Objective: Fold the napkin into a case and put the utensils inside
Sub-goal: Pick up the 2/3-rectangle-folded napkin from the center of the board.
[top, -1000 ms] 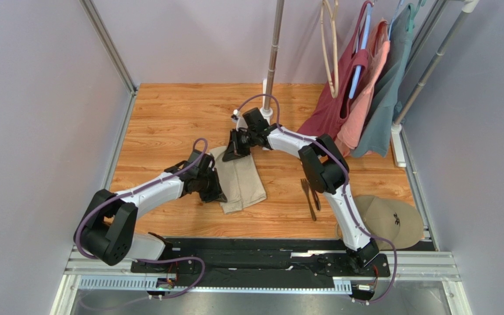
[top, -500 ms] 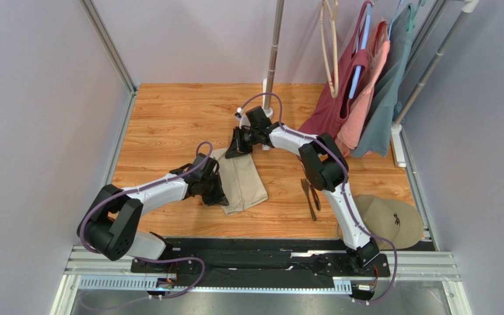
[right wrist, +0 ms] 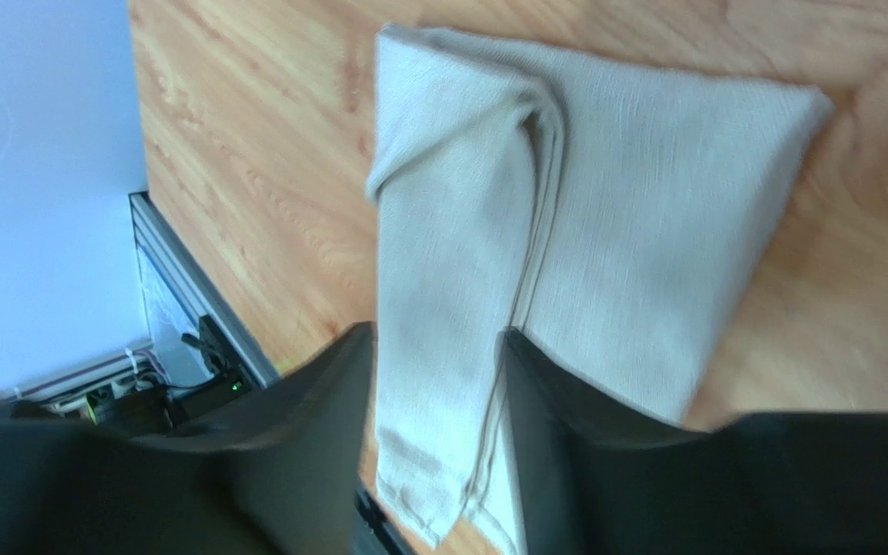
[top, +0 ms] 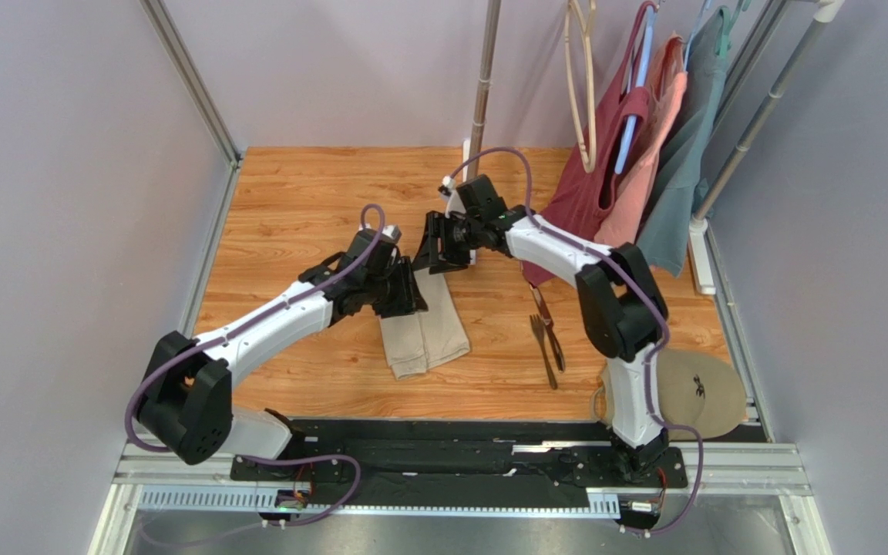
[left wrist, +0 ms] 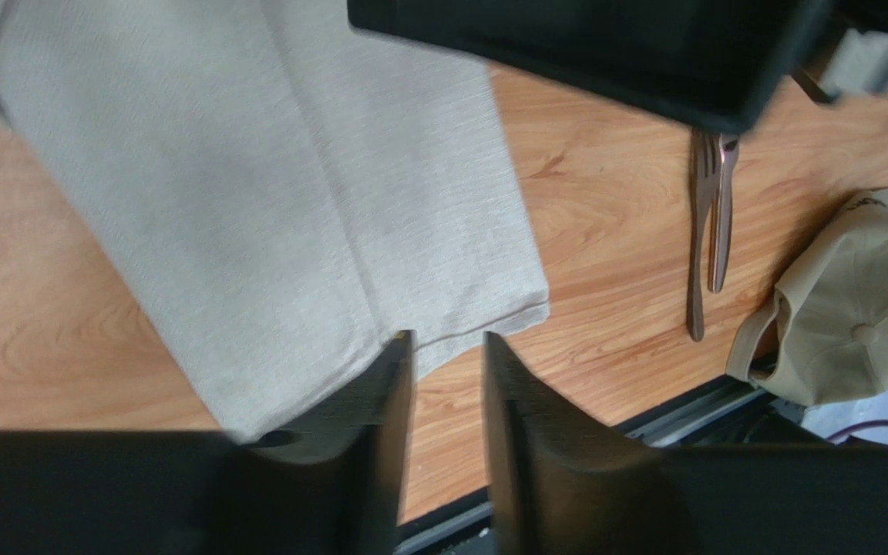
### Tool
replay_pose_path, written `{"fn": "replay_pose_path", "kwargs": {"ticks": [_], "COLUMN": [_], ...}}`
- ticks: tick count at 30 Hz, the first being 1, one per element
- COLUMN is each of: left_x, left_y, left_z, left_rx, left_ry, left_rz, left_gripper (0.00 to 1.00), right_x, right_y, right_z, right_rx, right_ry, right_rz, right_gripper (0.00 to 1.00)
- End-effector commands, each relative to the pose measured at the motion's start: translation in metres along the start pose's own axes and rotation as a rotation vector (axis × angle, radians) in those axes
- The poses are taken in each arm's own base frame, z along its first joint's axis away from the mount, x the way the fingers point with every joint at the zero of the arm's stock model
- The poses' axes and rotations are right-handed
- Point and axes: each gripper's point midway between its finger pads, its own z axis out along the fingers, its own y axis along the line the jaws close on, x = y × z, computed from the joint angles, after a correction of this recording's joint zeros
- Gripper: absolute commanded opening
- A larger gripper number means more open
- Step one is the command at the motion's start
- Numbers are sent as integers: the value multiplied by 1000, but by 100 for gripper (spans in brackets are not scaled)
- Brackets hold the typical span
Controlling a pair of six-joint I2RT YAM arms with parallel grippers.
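napkin [left wrist: 275,208]: matt woven cloth, fine ribbed weave | surface [left wrist: 622,243] below left claw [left wrist: 446,347]: smooth wood grain, slight sheen | utensils [left wrist: 708,220]: dark brown metal, dull gloss | claw fingers [left wrist: 373,463]: matt black plastic

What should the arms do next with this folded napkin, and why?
Probably move the right claw over to the utensils and grasp one. The napkin lies folded into a narrow oblong; the left claw and the right one are open above its far end, holding nothing; the utensils lie on the table to its right.
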Motion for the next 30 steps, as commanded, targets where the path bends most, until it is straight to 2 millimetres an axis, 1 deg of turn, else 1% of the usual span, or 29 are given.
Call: {"fn": "replay_pose_path", "kwargs": {"ticks": [1, 2, 3, 4, 5, 6, 7, 8, 9, 10, 11, 12, 13, 14, 15, 16, 18, 19, 21, 25, 28, 30], "left_x": [-16, -12, -6, -13, -8, -8, -23, -19, -17, -25, -20, -20, -29, -23, -24, -25, -23, -24, -23, -18, -14, -12], "left_y": [-36, -36, -38, -50, -53, -45, -59, -52, -40, -57, -49, -42, -51, -45, -38, -37, -28, -27, -19, -14, -8, -8], "left_z": [3, 13, 15, 16, 26, 28, 26, 41, 40, 42, 57, 57, 60, 72, 72, 79, 79, 85, 83, 101, 111, 114], "left_rx": [-16, -46, -78, -68, -80, -178, -199, -268, -359, -363, -419, -483, -482, -522, -574, -605, -664, -686, -742, -762, -780, -772], "left_ry": [-23, 4, 19, 9, 34, 13, -22, 7, 28, 5, 28, 34, 13, 34, 34, 28, 45, 47, 59, 77, 107, 120], "left_rz": [123, 124, 138, 123, 134, 156, 146, 158, 177, 183, 197, 209, 200, 215, 229, 214, 228, 216, 221, 206, 208, 205], "left_gripper": [52, 52, 53, 53, 62, 72, 72, 72, 72, 72, 73, 73, 73, 73, 73, 73, 73, 73, 74, 74, 70, 64], "right_x": [-3, -5, -3, 0, 14, 14, 17, 32, 36, 38, 41, 52, 52, 53, 59, 59, 59, 60, 60, 62, 62, 62], "right_y": [-26, -38, -40, -49, -71, -70, -79, -95, -98, -101, -103, -109, -105, -105, -109, -109, -109, -111, -110, -106, -105, -108], "right_z": [-58, -70, -82, -90, -96, -110, -116, -120, -126, -136, -139, -141, -147, -148, -149, -151, -156, -157, -159, -155, -156, -157], "right_rx": [118, 142, 149, 175, 216, 225, 259, 296, 311, 334, 349, 367, 364, 365, 372, 378, 386, 382, 377, 338, 336, 339], "right_ry": [-93, -110, -129, -142, -133, -164, -177, -164, -174, -201, -208, -198, -221, -228, -225, -233, -246, -249, -257, -250, -254, -257], "right_rz": [30, 56, 61, 75, 120, 119, 124, 154, 156, 148, 143, 152, 141, 138, 140, 131, 115, 117, 111, 112, 104, 105], "right_gripper": [57, 60, 61, 62, 69, 71, 72, 73, 73, 74, 75, 75, 75, 76, 76, 76, 77, 77, 77, 78, 78, 78]}}
